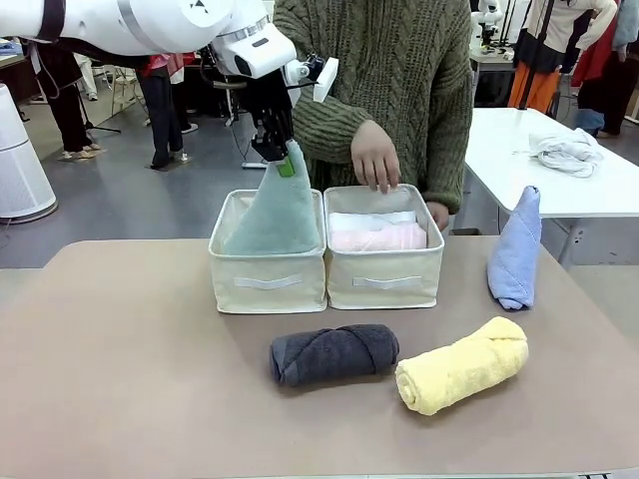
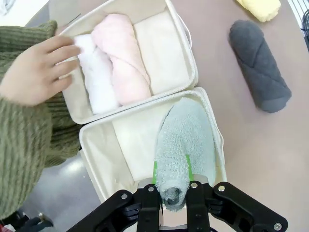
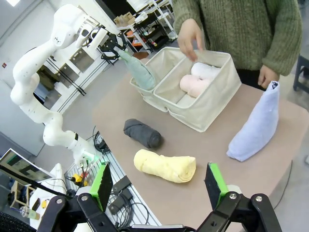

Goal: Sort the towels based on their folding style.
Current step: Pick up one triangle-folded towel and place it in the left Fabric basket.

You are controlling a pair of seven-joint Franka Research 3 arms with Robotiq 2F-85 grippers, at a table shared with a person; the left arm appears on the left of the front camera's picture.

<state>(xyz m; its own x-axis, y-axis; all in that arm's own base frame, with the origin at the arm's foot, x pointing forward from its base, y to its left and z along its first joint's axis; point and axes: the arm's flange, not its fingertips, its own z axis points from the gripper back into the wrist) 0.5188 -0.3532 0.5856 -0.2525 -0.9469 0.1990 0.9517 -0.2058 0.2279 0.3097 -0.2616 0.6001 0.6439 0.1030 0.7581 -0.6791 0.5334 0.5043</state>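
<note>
Pale teal cone towel (image 1: 275,215) is in the left gripper (image 1: 282,158), upper middle of the front view. The green pads are clenched on its pointed tip. Its wide base sits below the rim of the left bin (image 1: 268,284); we can't tell whether it touches the bin floor.

Front view: the cone's long axis is near upright, tip up and tilted slightly toward frame right.

Left wrist view: we look down the axis. The tip is pinched at the bottom centre and the body (image 2: 186,140) widens up the frame into the bin (image 2: 96,159).

Right wrist view: same cone (image 3: 140,72) at upper left, tip slanting up-left to the left gripper (image 3: 116,48).

Right bin (image 1: 384,284) touches the left one and holds the white roll (image 1: 374,220) and the pale pink roll (image 1: 379,238). From the front we see only their tops. The left wrist view shows them side by side, touching, with bare bin floor (image 2: 159,43) next to the pink one (image 2: 123,58). A person's hand (image 1: 374,155) rests on that bin's far rim, by the white roll (image 2: 99,77).

On the table (image 1: 120,349), lower centre of the front view, the dark grey roll (image 1: 334,354) lies roughly crosswise. The yellow roll (image 1: 462,364) is just beside it and angled up-right. The periwinkle cone (image 1: 516,249) stands at the right, tip up.

Right gripper (image 3: 159,180) is spread wide at the frame bottom and grasps nothing. It is above the table's near edge, well apart from the yellow roll (image 3: 166,166).
</note>
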